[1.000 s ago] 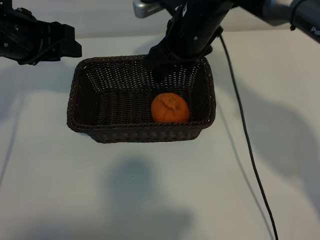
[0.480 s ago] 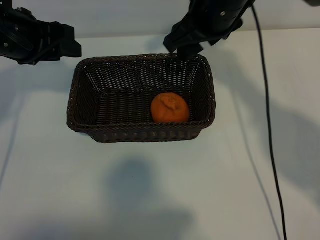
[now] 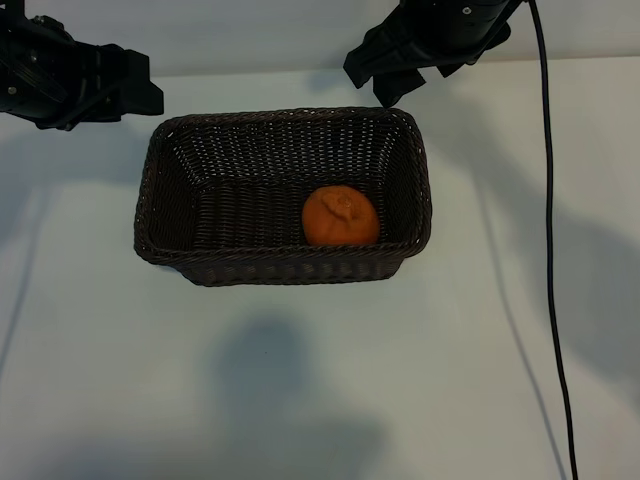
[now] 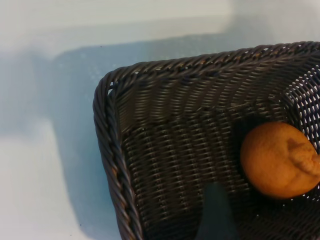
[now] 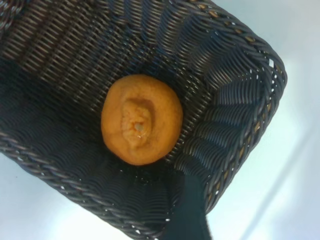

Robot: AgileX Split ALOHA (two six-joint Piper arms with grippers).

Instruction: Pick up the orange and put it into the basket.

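The orange (image 3: 340, 216) lies on the floor of the dark wicker basket (image 3: 280, 272), toward its right end, stem end up. It touches nothing but the weave. My right gripper (image 3: 385, 88) hangs open and empty beyond the basket's far right corner, above the table. In the right wrist view the orange (image 5: 141, 119) sits above one dark finger (image 5: 190, 210), inside the basket (image 5: 260, 55). My left gripper (image 3: 130, 85) stays parked at the far left, open, with nothing in it. Its wrist view shows the basket's corner (image 4: 107, 150), the orange (image 4: 279, 160) and one finger (image 4: 216, 215).
A black cable (image 3: 548, 250) runs from the right arm down the right side of the white table (image 3: 300, 380). The arms' shadows fall on the tabletop in front of the basket.
My right arm has pulled back from over the basket's far side to beyond its far right corner. The orange, the basket and the left arm have not moved.
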